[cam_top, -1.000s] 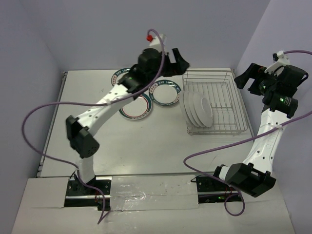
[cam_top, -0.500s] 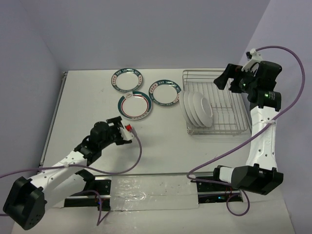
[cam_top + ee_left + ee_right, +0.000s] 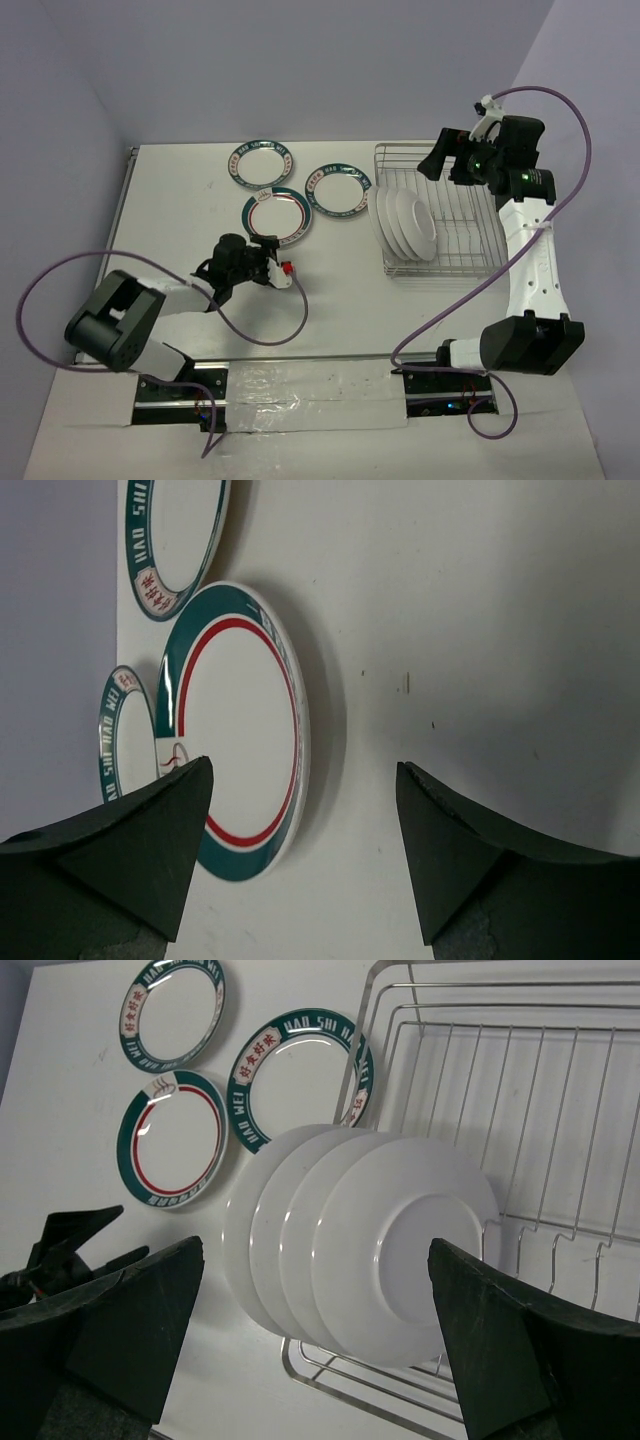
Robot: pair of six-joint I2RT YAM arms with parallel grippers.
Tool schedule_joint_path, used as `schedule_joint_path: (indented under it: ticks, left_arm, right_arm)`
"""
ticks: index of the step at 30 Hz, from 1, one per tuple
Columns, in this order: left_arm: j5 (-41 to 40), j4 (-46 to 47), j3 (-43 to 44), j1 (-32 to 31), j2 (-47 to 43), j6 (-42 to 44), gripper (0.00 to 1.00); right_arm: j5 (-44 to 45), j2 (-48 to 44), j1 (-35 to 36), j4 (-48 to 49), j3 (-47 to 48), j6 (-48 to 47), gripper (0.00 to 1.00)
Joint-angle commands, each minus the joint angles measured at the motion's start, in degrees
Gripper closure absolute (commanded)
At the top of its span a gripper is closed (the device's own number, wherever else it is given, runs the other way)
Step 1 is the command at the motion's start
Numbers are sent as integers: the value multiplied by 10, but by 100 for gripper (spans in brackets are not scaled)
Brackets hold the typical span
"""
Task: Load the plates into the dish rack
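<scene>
While the red-ringed plate (image 3: 276, 217) and two green-banded plates (image 3: 338, 190) lie flat on the bench (image 3: 180, 200), we see from above that the dish rack (image 3: 465, 235) at the right holds four plates (image 3: 405, 222) on edge at its left end. The left jaws sit low just near of the red-ringed plate, and the right jaws hover over the rack's far side. From the left wrist, our jaws stand wide and empty, with the red-ringed plate (image 3: 235, 745) ahead but off toward one jaw rather than centred. From the right wrist, those jaws gape wide too, holding nothing, above the four plates (image 3: 380, 1250) and the rack's free right part. We judge the step in hand to be picking up the red-ringed plate: we would square up so its near rim lies between the jaws, tip one jaw under the lip, close firmly, and lift clear without nudging its neighbours.
</scene>
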Motion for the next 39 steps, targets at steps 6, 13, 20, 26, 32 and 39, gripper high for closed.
schedule_joint_path:
  ticks: [6,13,20,26,32,39]
  left_arm:
    - [56,70,101,19,124,42,24]
    - [68,11,158,26,179,30,32]
    - [72,-12,164,27,199,46,45]
    - [64,-8,162,26,200,49,67]
    - [69,-45,146,26,157,51,95]
    - [43,-49,136,26,154,55,100]
  right_arm:
    - [-2,11,5,-3,42,-4,0]
    - [-5,18,15,-6,50,-5,0]
    - [-4,25,25,-9,61,-5,0]
    - [3,23,32,-10,62,-7,0]
    - [5,22,33,-9,61,-7,0]
    - [2,25,36,-7,66,-6,0]
